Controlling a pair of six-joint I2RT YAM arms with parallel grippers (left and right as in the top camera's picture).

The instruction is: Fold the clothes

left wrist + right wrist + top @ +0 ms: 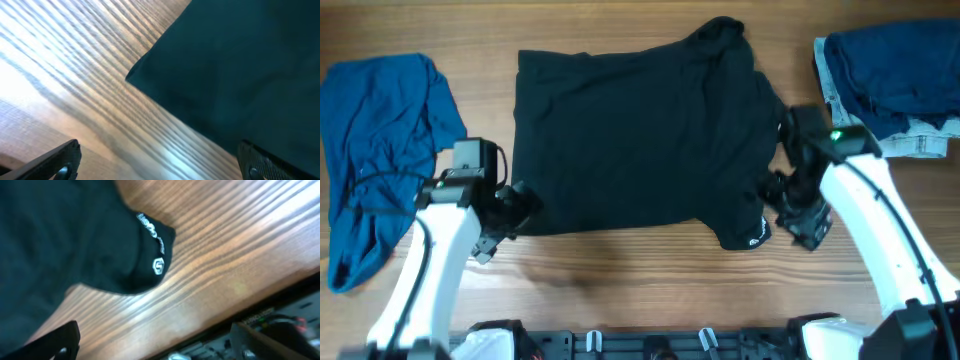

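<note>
A large black shirt (635, 140) lies spread flat in the middle of the wooden table. Its near right sleeve carries a small white logo (158, 266). My left gripper (525, 208) hovers open at the shirt's near left corner (131, 76), holding nothing. My right gripper (798, 222) stands open just right of the logo sleeve (750, 236), with only bare wood between its fingers. A bright-blue garment (375, 150) lies crumpled at the table's left.
A pile of dark blue and denim clothing (890, 85) sits at the back right. The table's front edge (280, 287) and a metal rail (650, 342) with cables run close below both arms.
</note>
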